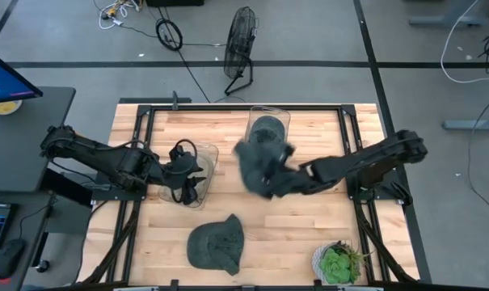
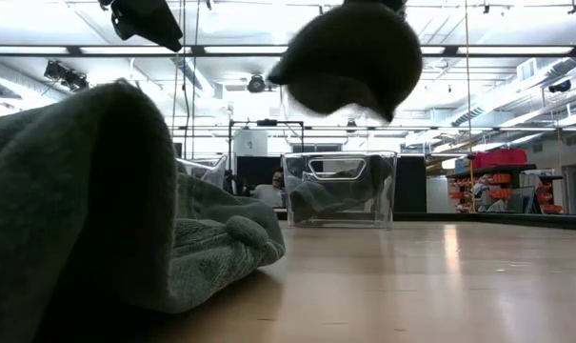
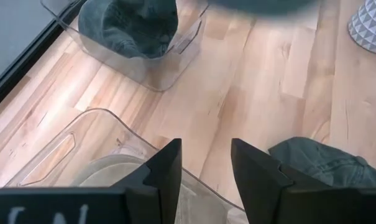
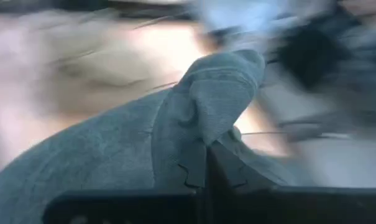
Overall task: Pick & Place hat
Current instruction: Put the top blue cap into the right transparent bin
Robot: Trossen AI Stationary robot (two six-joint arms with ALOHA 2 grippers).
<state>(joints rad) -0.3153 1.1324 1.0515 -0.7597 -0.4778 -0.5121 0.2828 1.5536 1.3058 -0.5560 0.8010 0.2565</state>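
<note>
Now your right hand (image 1: 299,173) pinches a dark green hat (image 1: 260,164) and carries it in the air over the middle of the desk (image 1: 309,218), near the clear bin (image 1: 268,123) at the far edge. That bin already holds 1 hat, so I judge it is the target. Bring the hat fully over the opening before you lower it, because the cloth hangs wide and loose and can catch on the rim. Release only when most of the cloth is inside the walls.

Your left hand (image 3: 203,165) waits with its fingers spread, above a second clear bin (image 1: 197,174) on the left side. A third hat (image 1: 217,242) lies on the desk at the near edge, beside a small potted plant (image 1: 338,260).

From the right wrist camera the scene is smeared and the hat covers much of the view. From the low camera the near hat hides the left part of the desk. What lies in the second bin is not clear.
</note>
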